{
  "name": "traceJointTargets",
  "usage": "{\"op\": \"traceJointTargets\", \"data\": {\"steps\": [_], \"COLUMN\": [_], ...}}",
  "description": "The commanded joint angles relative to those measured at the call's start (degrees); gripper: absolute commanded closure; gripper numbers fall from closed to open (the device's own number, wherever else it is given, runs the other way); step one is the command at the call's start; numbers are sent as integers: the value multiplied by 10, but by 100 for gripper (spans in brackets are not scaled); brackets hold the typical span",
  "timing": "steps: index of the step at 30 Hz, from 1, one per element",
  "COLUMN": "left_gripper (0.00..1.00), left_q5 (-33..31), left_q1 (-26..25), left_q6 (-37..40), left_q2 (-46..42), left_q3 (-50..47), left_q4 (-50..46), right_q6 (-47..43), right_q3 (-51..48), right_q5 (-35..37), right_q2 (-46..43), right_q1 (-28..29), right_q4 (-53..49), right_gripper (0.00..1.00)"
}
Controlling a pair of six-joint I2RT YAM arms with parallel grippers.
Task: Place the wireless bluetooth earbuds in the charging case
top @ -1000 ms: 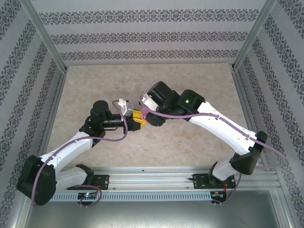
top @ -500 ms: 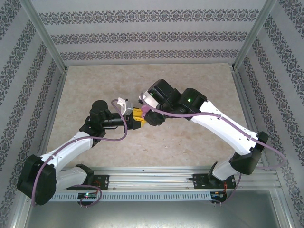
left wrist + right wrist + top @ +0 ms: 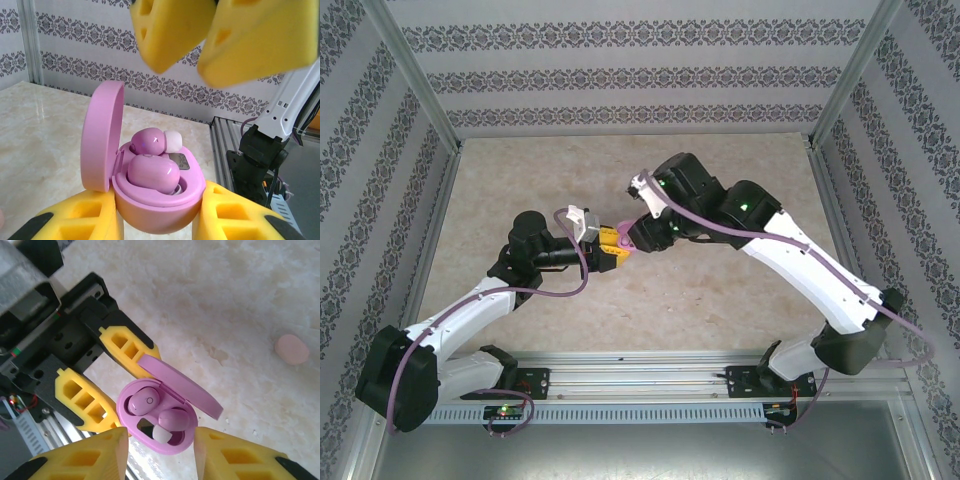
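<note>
My left gripper (image 3: pixel 160 222) is shut on the purple charging case (image 3: pixel 160 202), which it holds above the table with the lid (image 3: pixel 102 135) swung open. Two purple earbuds lie in the case. The nearer one (image 3: pixel 152 172) sits down in its well. The farther one (image 3: pixel 150 141) lies tilted, its white tip (image 3: pixel 171 141) sticking out. Seen from the right wrist, the seated bud (image 3: pixel 142 401) and the tilted bud (image 3: pixel 175 419) lie just beyond my right gripper (image 3: pixel 160 450), which is open with nothing between its fingers. From above, the right gripper (image 3: pixel 638 238) hovers next to the left gripper (image 3: pixel 617 250).
A small pale pink oval object (image 3: pixel 291 349) lies on the marble tabletop (image 3: pixel 240 300) to the right of the case. The metal rail (image 3: pixel 650 365) runs along the near edge, and patterned walls enclose the table.
The right arm has lifted and turned its gripper, staying close to the case. The left arm has held still with the case.
</note>
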Motion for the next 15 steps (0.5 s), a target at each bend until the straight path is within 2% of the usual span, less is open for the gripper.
{"op": "traceJointTargets", "data": {"steps": [1,5,8,15], "left_gripper": [80,81,81,81], "left_q5": [2,-9,-17,-14], "left_q1": [-5,-5,-5,-5], "left_q6": [-6,-3,4,6], "left_q2": [0,1,2,3], "left_q3": [9,9,11,14], "left_q4": [35,33,23,17], "right_q6": [65,164,223,234], "right_q3": [-13,-33,-65,-32], "right_q5": [-11,10,1,41], "right_q2": [-19,-28,-39,0], "right_q1": [-9,-19,-19,6], "right_q4": [12,18,52,16], "right_gripper": [61,64,67,67]}}
